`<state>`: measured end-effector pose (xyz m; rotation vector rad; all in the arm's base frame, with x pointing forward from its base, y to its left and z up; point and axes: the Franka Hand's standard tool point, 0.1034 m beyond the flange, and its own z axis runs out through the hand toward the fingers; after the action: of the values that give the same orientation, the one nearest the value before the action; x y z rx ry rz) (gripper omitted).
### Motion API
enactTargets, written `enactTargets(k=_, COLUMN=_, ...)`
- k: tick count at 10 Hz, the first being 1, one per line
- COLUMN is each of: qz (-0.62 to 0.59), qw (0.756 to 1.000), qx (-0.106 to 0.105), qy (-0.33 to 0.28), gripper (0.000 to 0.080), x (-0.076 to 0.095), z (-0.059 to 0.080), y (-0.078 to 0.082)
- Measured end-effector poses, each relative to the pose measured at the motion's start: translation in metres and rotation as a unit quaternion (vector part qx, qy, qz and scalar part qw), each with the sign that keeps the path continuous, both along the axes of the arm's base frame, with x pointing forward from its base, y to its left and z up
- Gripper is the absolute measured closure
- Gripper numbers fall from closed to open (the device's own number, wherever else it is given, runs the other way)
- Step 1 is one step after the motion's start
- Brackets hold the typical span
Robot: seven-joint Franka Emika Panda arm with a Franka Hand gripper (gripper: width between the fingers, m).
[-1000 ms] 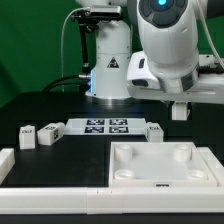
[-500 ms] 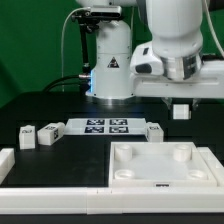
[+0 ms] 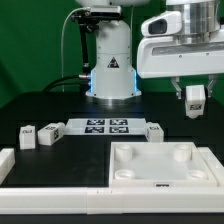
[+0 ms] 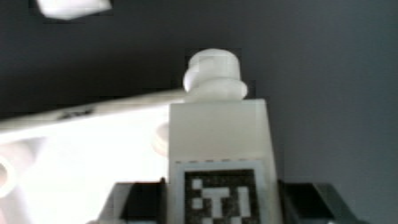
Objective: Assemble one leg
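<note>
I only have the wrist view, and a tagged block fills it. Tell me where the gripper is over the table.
Observer: In the exterior view the gripper hangs well above the table, toward that view's right, shut on the leg.
Operator: Count the loose legs down there.
Observer: Three loose legs: two on the exterior view's left of the marker board, and one at its right end.
Operator: Report the panel's state.
Observer: The white square panel lies flat in front of the marker board, sockets up, with no leg standing in it.
</note>
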<state>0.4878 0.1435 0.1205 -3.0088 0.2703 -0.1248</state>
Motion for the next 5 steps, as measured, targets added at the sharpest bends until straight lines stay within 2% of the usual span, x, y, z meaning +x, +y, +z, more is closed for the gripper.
enactTargets(k=2, qz=0.038, qw=0.999, qx=-0.002, qy=-0.035, gripper=0.0508, x=-0.002, z=-0.005, y=0.002)
enactTargets(k=3, qz=0.085, qw=0.996, qx=-0.012, qy=-0.018, gripper=0.0508, x=0.012, z=-0.013, y=-0.012)
enactTargets(k=5, qz=0.126, qw=0.992, qx=-0.019, qy=-0.027, gripper=0.0508, x=0.06, z=-0.006, y=-0.029)
